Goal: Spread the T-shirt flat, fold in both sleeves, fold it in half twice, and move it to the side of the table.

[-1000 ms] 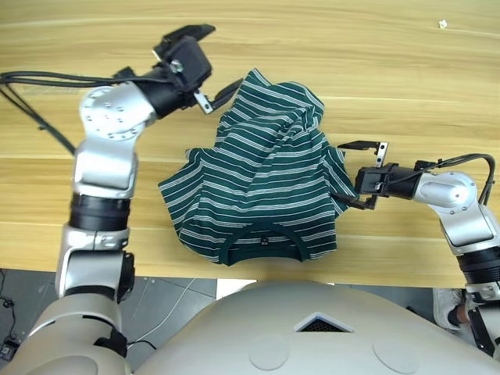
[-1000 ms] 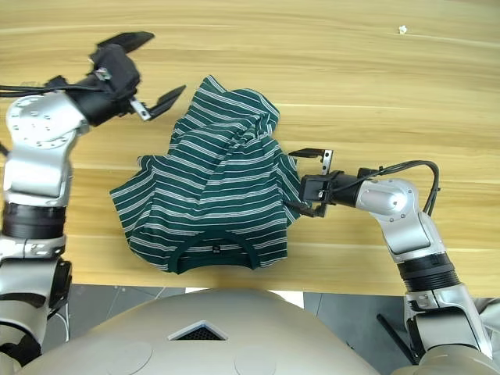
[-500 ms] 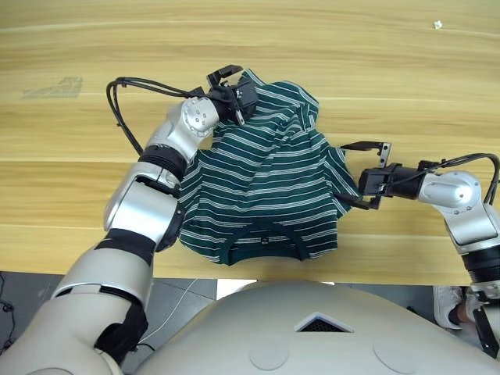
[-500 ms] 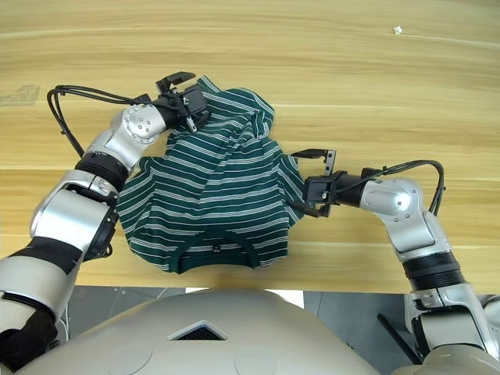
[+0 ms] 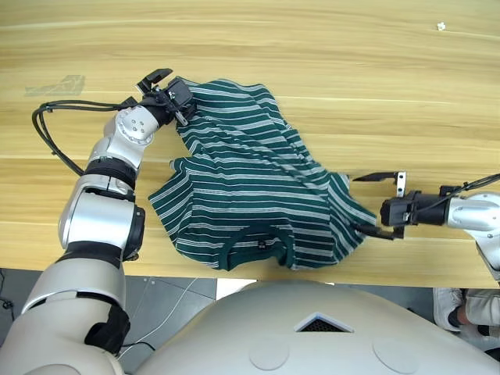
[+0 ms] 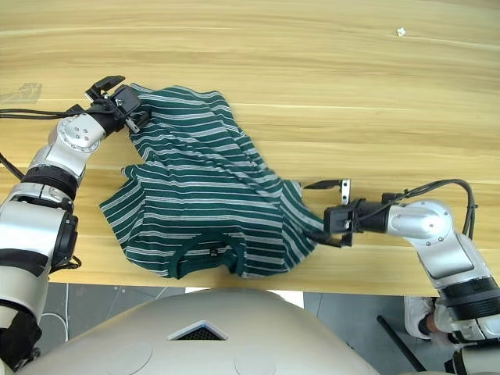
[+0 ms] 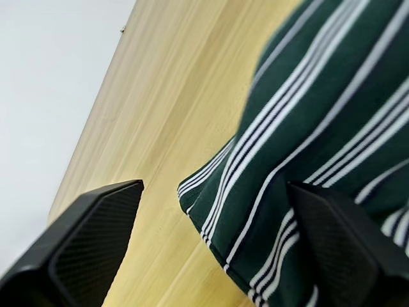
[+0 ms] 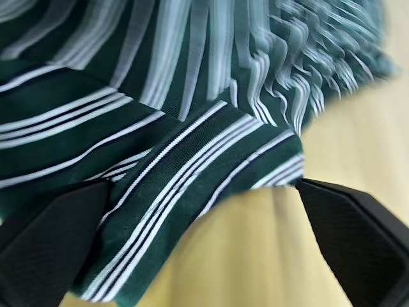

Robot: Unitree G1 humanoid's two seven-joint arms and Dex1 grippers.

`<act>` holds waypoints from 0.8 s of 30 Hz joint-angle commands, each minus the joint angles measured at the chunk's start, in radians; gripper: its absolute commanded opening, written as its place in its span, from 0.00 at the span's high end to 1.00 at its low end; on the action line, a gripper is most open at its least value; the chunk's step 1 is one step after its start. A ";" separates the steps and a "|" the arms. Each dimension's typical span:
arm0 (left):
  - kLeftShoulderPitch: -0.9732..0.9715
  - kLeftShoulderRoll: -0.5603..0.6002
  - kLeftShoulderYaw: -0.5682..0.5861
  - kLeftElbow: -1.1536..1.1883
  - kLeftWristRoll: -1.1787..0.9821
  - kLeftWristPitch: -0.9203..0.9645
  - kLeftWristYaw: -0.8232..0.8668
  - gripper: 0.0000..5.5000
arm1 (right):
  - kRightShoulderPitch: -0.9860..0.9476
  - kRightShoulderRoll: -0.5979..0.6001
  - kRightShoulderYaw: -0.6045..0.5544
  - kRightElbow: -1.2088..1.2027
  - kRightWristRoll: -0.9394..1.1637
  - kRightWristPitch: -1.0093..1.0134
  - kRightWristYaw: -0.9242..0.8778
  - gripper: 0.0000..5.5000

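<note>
- Though bunched and creased, one T-shirt (image 5: 250, 191), dark green with thin white stripes, lies on one pale wooden table (image 5: 328, 62). Two grippers work at it, one at each end.
- One small white scrap (image 5: 442, 26) sits far off on the table's far right, well apart from the cloth.
- On the robot's left, the arm stretches forward and across the table. The left gripper (image 5: 166, 94) is at the shirt's far left corner.
- In the left wrist view its two black fingers (image 7: 89, 243) stand wide apart. A striped edge of the shirt (image 7: 319, 128) lies between them, close against one finger and clear of the other, so the claw is released, not clenched.
- On the robot's right, the arm lies low along the near edge of the table, forearm pointing inward toward the cloth. The right gripper (image 5: 363, 203) is at the shirt's near right corner.
- Its upper finger hangs above bare table just beyond the cloth and its lower finger is at the cloth's edge. In the right wrist view the fingers (image 8: 358, 236) are spread, with a striped hem running across the gap, so this claw is also released.
- The shirt's collar (image 5: 254, 244) lies at the table's near edge, opening toward the robot.
- Its long axis runs diagonally, from the far left corner at the left gripper down to the near right corner at the right gripper.
- Folds and ridges in the cloth follow that same diagonal.
</note>
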 commanded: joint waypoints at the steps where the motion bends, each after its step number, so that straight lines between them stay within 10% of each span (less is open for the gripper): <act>1: 0.055 -0.029 -0.018 0.012 0.026 0.014 -0.020 0.24 | 0.073 -0.017 0.069 -0.043 0.024 0.031 0.090 0.02; 8: 0.050 -0.061 0.050 -0.009 -0.048 0.021 -0.051 0.24 | -0.080 0.171 -0.007 0.032 0.001 -0.055 -0.101 0.02; 19: 0.071 -0.073 0.042 -0.050 -0.037 0.005 -0.045 0.24 | -0.081 0.103 -0.154 -0.166 0.550 0.203 0.148 0.02; 24: 0.080 -0.084 0.080 -0.111 -0.079 -0.026 -0.033 0.24 | -0.390 0.394 -0.193 0.031 0.427 0.239 -0.212 0.02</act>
